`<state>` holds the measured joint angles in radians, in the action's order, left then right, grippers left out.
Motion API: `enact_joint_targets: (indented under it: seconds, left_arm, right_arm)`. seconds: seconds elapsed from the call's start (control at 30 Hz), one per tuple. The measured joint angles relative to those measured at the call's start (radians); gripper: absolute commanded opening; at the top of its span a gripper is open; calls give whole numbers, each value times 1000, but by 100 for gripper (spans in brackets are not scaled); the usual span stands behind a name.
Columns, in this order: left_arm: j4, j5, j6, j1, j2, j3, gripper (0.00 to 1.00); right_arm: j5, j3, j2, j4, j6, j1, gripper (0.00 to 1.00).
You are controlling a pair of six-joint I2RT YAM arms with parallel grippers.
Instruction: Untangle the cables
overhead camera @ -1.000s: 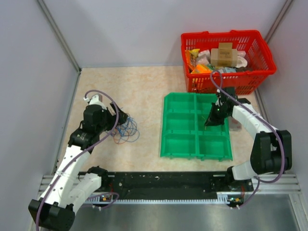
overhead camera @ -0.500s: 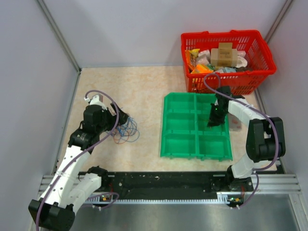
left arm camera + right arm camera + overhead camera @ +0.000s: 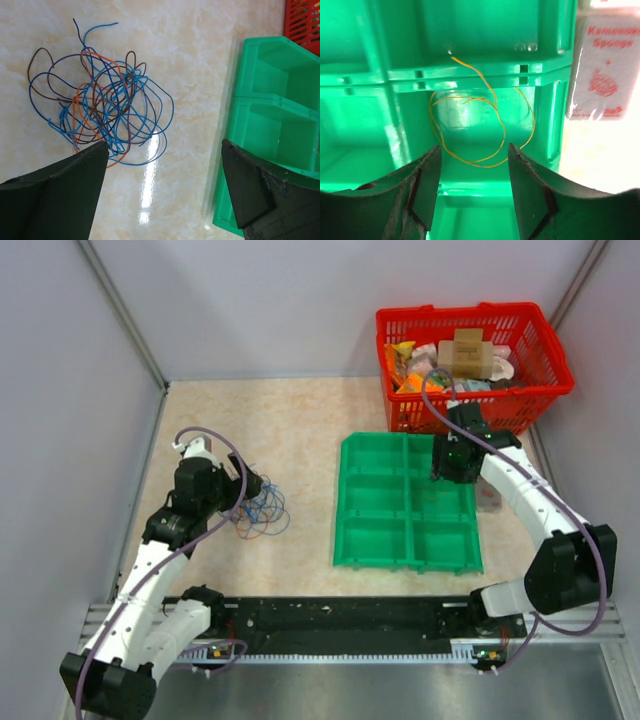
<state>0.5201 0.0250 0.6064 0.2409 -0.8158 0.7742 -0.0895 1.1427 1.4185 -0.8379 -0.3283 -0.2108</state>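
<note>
My left gripper (image 3: 164, 145) is wide open and empty just before the cables (image 3: 100, 100), a light, limp tangle on the table (image 3: 200, 50) beside the green tray (image 3: 280, 125), so I would pinch one loop at its outer edge, while my right gripper (image 3: 475, 150) hangs open and empty over the tray.

Packet (image 3: 602, 65) reads "Kamenoko Sponge".

Cables (image 3: 102, 107) blue, orange, brown; yellow wire (image 3: 496, 106) in green tray (image 3: 408, 518); red basket (image 3: 520, 415); beige marbled tbl (image 3: 290, 420).
</note>
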Motion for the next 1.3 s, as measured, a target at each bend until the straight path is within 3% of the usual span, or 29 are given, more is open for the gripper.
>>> enact_joint_targets:
  seconds: [0.27,0.43,0.53,0.67,0.83,1.0,1.13,1.23,1.3]
  left_arm:
    - [23,50,-2,-56,-5,14,98]
    - [26,-18,14,-190,-34,14,93]
    - [23,-89,27,-294,-45,4,88]
    - [-10,-209,31,-391,-75,-37,88]
    - [-46,-383,12,-392,-235,-42,92]
    - [-71,-410,13,-370,-303,-42,89]
    - [-109,-409,20,-321,-370,-37,83]
    - [-121,-394,24,-297,-405,-37,78]
    - [-129,-377,27,-296,-406,-37,72]
  right_arm:
    - [-166,196,-8,-35,6,-273,57]
    - [-58,341,140,163,-34,-508,50]
    - [55,374,235,329,-105,-588,49]
    - [186,410,386,509,-212,-655,49]
    - [241,417,513,581,-328,-691,52]
    - [278,434,605,620,-443,-695,47]
    - [280,480,687,634,-491,-695,32]
    - [282,528,743,633,-504,-695,4]
    - [286,554,769,633,-506,-695,0]
